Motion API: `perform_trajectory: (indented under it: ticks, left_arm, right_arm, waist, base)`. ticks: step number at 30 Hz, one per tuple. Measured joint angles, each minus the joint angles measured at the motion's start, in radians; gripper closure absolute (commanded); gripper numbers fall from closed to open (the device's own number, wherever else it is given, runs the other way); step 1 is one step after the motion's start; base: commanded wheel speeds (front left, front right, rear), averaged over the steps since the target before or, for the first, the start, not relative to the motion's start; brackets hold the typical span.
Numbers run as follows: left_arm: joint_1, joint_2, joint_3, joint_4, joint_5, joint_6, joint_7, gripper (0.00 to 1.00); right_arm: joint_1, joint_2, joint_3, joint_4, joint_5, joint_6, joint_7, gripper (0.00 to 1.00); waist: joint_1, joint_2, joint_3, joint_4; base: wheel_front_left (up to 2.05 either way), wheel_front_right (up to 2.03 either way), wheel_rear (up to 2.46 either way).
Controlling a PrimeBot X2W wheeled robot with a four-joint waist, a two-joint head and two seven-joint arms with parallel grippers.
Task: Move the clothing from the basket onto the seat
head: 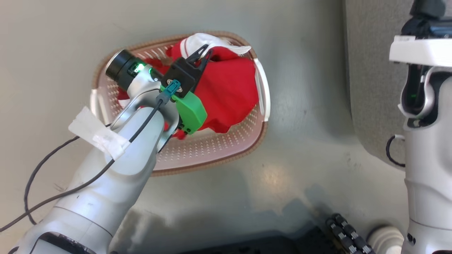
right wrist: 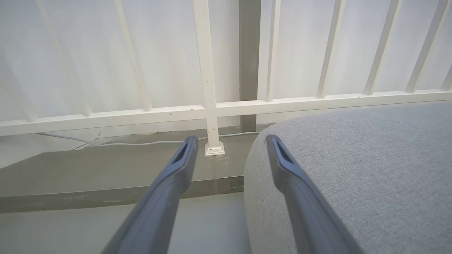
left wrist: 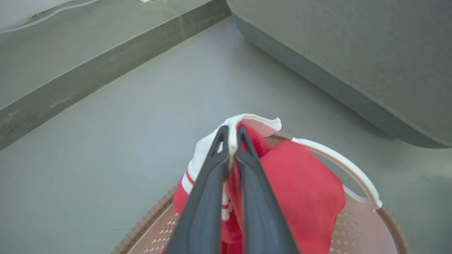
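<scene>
Left gripper (left wrist: 232,129) clamped on red, perhaps satiny clothing (left wrist: 303,190), perforated cream basket (head: 212,151), right gripper (right wrist: 231,138) apart

Left end effector (left wrist: 232,129) clamped, right end effector (right wrist: 231,138) spread

You find no readable text, number or brand. White print scrap on red shiny garment (left wrist: 303,197) too folded for you to read. On pale forearm (head: 116,183), white tape strip (head: 96,132) carries no writing.

Head looks down on basket (head: 212,155), left wrist nearer, right wrist faces railing (right wrist: 207,70)
</scene>
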Motion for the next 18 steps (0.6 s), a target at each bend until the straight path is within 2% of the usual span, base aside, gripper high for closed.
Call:
perform_trajectory:
  ticks: [18]
  left_arm:
    - [0.048, -0.002, 0.036, -0.191, -0.032, 0.020, 0.000, 1.00]
  right_arm:
    - [0.131, 0.000, -0.013, 0.103, -0.008, 0.047, 0.000, 0.00]
  waist:
    - [0.0000, 0.0000, -0.251, 0.063]
  base:
    - [0.00, 0.00, 0.00]
